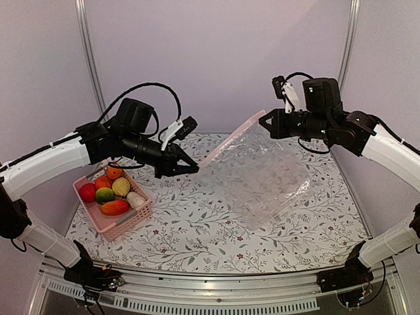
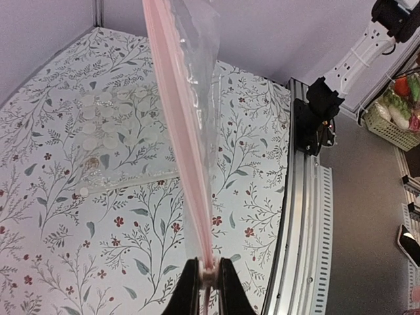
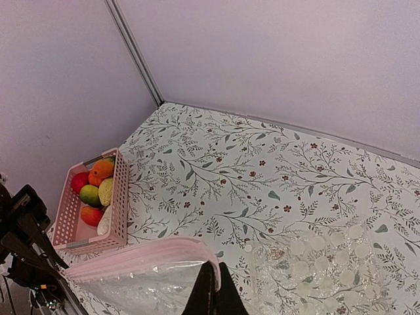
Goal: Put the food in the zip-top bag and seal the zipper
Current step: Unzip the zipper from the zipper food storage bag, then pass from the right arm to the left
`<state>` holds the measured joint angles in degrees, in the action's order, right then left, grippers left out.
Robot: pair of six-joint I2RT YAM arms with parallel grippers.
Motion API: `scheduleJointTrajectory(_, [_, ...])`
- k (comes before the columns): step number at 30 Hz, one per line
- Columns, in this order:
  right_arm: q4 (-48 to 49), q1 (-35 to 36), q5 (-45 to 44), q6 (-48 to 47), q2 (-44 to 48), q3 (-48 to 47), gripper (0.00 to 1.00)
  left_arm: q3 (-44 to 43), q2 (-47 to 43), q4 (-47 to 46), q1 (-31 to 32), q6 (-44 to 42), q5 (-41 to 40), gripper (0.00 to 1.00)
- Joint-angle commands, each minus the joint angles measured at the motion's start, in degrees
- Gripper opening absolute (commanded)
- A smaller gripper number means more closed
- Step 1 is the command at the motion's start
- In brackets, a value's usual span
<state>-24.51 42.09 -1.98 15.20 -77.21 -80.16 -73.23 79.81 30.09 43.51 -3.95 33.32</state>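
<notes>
The zip-top bag (image 1: 266, 180) hangs lifted between both arms, with its dotted lower part (image 2: 105, 125) lying on the table. Its zipper (image 1: 230, 141) is a pale pink strip stretched taut from one gripper to the other. My left gripper (image 1: 195, 168) is shut on the strip's left end, and the zipper (image 2: 180, 131) runs straight up from the gripper's (image 2: 210, 266) jaws. My right gripper (image 1: 263, 122) is shut on the far end, where the zipper (image 3: 131, 259) curls over the gripper (image 3: 213, 270). The food (image 1: 110, 192) lies piled in the pink basket (image 1: 125, 226) at the left.
The pink basket (image 3: 118, 216) stands near the table's left edge, below the left arm. A metal rail (image 1: 210, 289) runs along the near edge and grey walls close the back and sides. Outside the cell stands another basket of toy vegetables (image 2: 394, 111).
</notes>
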Motion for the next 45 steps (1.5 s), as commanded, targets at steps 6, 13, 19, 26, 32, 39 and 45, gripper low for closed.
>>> scheduleJointTrajectory(6, [-0.3,-1.1,-3.1,-0.9,2.1,0.1,0.0,-0.8,0.3,4.4,0.7,-1.7,-1.1,0.0])
scheduleJointTrajectory(13, [-0.2,-1.1,-2.5,-1.3,2.2,0.3,0.0,-0.9,0.5,4.7,0.7,-1.8,-1.1,0.0])
scheduleJointTrajectory(19, [4.7,-1.1,7.4,-4.1,3.9,3.8,0.0,-1.2,0.6,4.3,0.7,-0.8,0.9,0.05])
scheduleJointTrajectory(26, [4.1,-1.1,22.9,-11.5,6.3,4.2,0.0,-1.4,-1.8,1.2,0.7,2.5,3.7,0.76])
scheduleJointTrajectory(32, [-0.6,-1.1,30.5,-16.0,6.5,3.2,0.0,-3.4,-5.2,-3.5,0.5,9.0,0.0,0.92])
scheduleJointTrajectory(39, [-3.4,-1.1,33.5,-17.5,5.5,2.2,0.0,-8.1,-1.2,-2.9,1.0,13.7,1.8,0.78])
scheduleJointTrajectory(45, [-3.4,-1.0,35.0,-16.8,5.2,2.4,0.0,-6.4,1.4,-2.2,2.5,11.9,0.0,0.68])
